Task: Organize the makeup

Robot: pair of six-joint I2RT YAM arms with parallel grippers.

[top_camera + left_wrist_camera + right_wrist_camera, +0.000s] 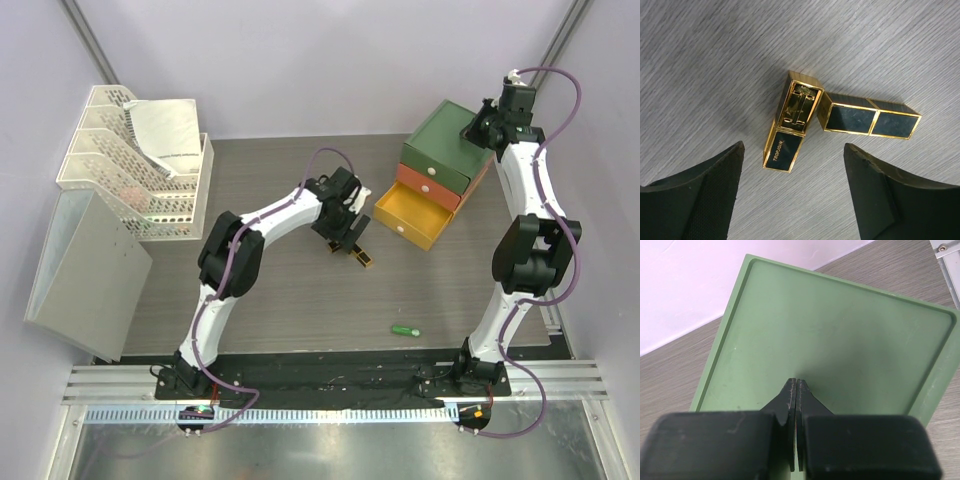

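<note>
The left claw (793, 149) hangs spread wide and grasps nothing, its two black, grainy fingers (705, 195) pointing down at the table (700, 60), a grey board with a fine wood grain. Just beyond the fingertips, in line with the gap between them, lie two sticks. Both are square-sided bars with glossy black panels framed in bright gold. The first stick (790, 125) runs away from the claw, its embossed gold face uppermost. The second stick (870, 120) lies crosswise to the right, its end meeting the first one's side to make an L. The fingers touch neither. The right claw (796, 385) is clenched, pads pressed together on nothing, over the smooth green top of the one drawer box (840, 330), a flat panel with a raised rim. The box stacks three drawers, green, orange and yellow, the yellow one pulled out. One green tube (404, 329) lies alone on the table nearer the arm bases, well apart from both claws.
</note>
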